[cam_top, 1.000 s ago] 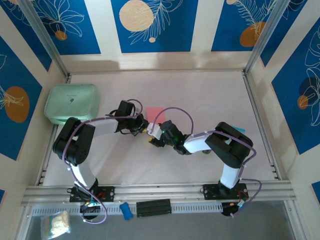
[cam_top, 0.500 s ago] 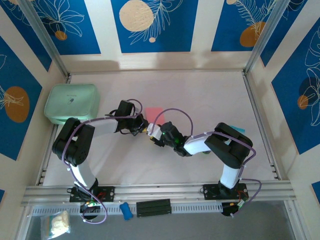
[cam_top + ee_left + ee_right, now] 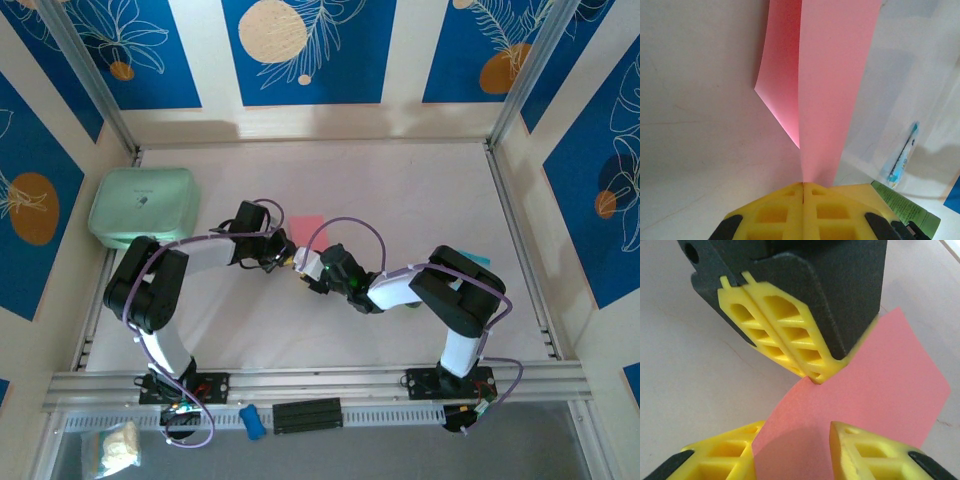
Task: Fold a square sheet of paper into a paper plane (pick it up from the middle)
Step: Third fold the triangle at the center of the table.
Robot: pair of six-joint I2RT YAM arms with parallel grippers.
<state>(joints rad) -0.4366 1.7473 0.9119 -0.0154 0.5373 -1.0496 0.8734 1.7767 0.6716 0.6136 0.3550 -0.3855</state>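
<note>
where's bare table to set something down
Far right: bare table between the pink paper and the right rail. Also the near strip along the front rail. Crowded mid-table, where left gripper and right gripper meet at the paper; mint-green case sits far left.

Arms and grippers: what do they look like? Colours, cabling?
The left arm and right arm have white links, black joint housings and purple cables looping along each. The left gripper and right gripper have yellow ribbed fingers on black bodies.
</note>
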